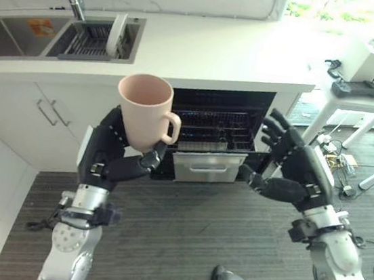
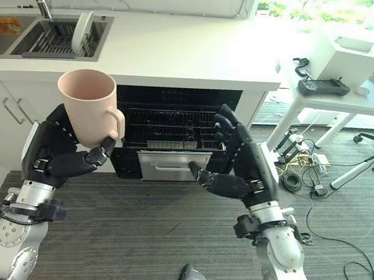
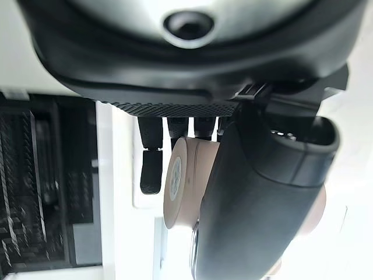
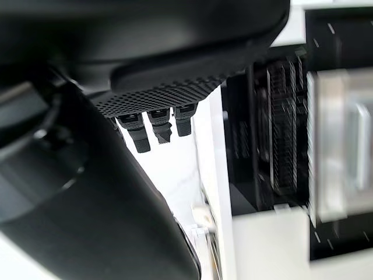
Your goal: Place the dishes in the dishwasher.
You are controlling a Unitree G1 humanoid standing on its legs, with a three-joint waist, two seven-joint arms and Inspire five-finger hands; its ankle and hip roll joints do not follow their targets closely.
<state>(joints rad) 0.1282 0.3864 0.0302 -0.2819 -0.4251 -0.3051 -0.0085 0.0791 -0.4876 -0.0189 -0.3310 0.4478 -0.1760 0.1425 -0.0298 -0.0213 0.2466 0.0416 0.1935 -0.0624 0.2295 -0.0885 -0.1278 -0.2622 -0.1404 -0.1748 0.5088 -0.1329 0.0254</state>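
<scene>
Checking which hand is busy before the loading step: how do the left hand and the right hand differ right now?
The left hand has its fingers and thumb curled round the pink mug and holds it upright; the right hand holds nothing, its fingers relaxed and spread. The left hand is raised before the cabinet beside the open dishwasher; the right hand hangs before the dishwasher's right edge. Both are dark hands held up at a similar height.
</scene>
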